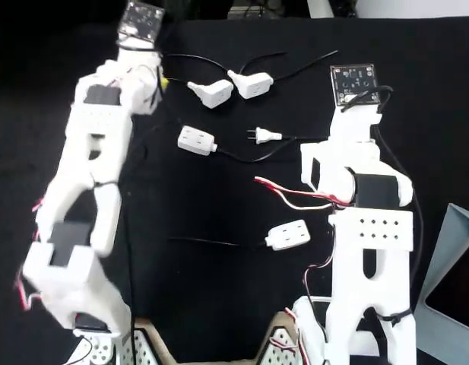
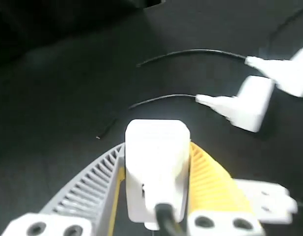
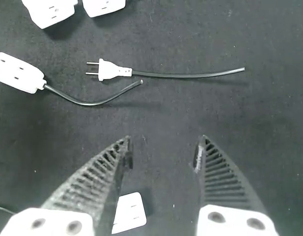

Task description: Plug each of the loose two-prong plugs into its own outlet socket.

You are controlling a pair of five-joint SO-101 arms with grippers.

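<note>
Holding entry: your left claw (image 2: 157, 147) was pinched on a white corded block (image 2: 157, 169), its black cord running back toward the wrist. The mating face was hidden, so you could not have told plug from socket.

Step in hand, by judgement: a later pairing, with two plugs already seated.

Items on the table, high view:
- two-prong plug (image 1: 266, 136), just above centre, prongs pointing frame-left
- outlet socket (image 1: 196, 139), left of that plug, near but apart
- second outlet socket (image 1: 289, 235), lower centre
- two angled white corded pieces (image 1: 211, 93) (image 1: 253, 84), upper centre, just beside each other

Your right claw (image 3: 165, 142) was part open and empty. The two-prong plug (image 3: 109, 71) lay ahead of its tips, well apart.

Next move, as judged: you needed to lower that claw over the plug body behind the prongs, then line the prongs up with a socket's slots.
</note>
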